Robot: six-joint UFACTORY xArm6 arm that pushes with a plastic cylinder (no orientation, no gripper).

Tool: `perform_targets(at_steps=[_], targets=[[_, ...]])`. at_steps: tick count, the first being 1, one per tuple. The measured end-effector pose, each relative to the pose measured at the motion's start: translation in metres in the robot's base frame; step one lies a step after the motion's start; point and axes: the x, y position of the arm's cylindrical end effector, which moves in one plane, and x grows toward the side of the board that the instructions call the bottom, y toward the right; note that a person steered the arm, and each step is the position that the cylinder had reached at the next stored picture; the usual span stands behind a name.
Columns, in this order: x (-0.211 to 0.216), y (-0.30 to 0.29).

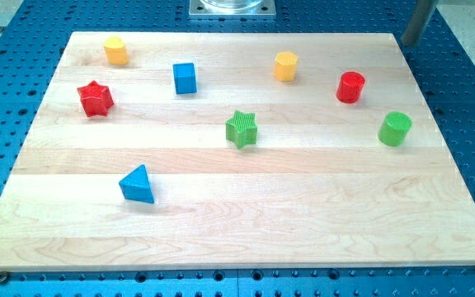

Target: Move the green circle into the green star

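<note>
On the pale wooden board [237, 231], which lies on a blue perforated table [468, 82], the green plastic circle [395, 129] stands near the view's right edge, well apart from the green plastic star [242, 129] sitting about mid-board to its left. Above the circle, a red cylinder block [350, 87] stands nearby, and a yellow hexagonal block [285, 66] lies further left. A blue cube [185, 78], a red star [96, 99] and a second yellow block [116, 50] occupy the upper left, while a blue triangle [138, 185] rests lower left. At the view's top right corner a grey rod [417, 21] slants off the board's edge; my tip [407, 42] sits beyond the corner, touching no block. No fingers exist on this rig, so their state cannot be told.
</note>
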Motion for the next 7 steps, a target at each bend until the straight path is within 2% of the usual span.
perform_targets(at_steps=[1,7], targets=[[0.047,-0.041],[0.036,-0.046]])
